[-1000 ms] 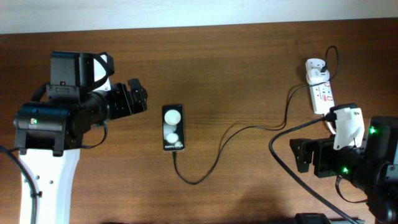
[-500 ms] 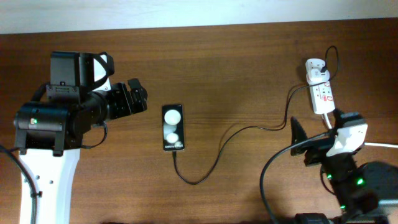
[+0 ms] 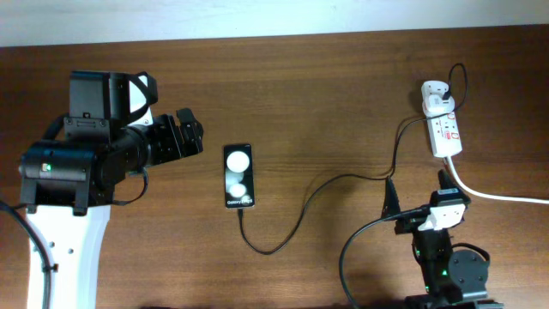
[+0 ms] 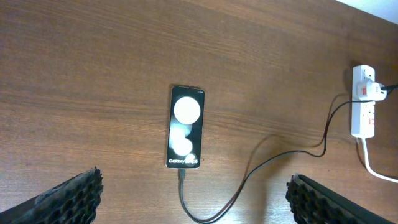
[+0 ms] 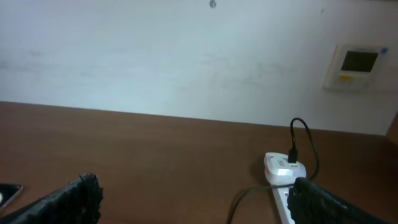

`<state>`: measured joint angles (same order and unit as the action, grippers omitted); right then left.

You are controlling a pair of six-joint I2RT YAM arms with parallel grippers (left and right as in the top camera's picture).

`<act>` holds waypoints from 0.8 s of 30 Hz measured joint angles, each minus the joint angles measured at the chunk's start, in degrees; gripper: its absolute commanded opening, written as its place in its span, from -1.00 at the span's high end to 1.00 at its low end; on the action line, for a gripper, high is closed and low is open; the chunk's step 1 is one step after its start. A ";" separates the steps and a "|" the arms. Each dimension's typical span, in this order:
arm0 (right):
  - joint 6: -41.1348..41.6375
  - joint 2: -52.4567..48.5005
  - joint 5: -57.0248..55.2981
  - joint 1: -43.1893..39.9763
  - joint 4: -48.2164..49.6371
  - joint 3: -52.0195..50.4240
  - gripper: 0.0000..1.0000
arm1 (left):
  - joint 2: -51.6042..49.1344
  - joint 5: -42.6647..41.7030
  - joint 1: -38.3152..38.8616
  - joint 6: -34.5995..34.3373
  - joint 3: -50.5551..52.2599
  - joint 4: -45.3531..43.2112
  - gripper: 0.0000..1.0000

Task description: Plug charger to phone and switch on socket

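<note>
The black phone (image 3: 238, 176) lies face up at the table's middle, also in the left wrist view (image 4: 185, 127). The charger's thin black cable (image 3: 296, 227) has its tip at the phone's near edge, loops right, and ends in the white adapter (image 3: 437, 93) seated in the far end of the socket strip (image 3: 446, 133). My left gripper (image 3: 189, 130) is open and empty, left of the phone; its fingers frame the cable (image 4: 194, 182). My right gripper (image 3: 416, 196) is open and empty, below the socket, which shows between its fingers (image 5: 283, 199).
The socket's thick white cord (image 3: 493, 194) runs off the right edge. The left arm's white base (image 3: 60, 249) fills the near left. A pale wall with a small control panel (image 5: 357, 65) stands behind the table's far edge.
My right arm has come lower and turned its gripper. The left arm, phone and cable have not moved.
</note>
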<state>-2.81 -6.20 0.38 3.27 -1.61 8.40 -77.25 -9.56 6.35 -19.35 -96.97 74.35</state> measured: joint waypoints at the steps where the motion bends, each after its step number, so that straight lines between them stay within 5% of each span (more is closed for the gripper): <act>1: -0.02 0.44 -0.13 0.00 0.31 -0.87 -0.97 | 0.00 0.00 0.00 0.00 0.00 0.00 -0.98; 24: 0.02 4.66 -0.35 0.00 -2.82 -7.63 -0.97 | 0.00 0.00 0.00 0.00 0.00 0.00 -0.99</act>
<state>-2.79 -1.54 0.03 3.27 -4.43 0.78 -77.25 -9.56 6.35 -19.35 -96.97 74.35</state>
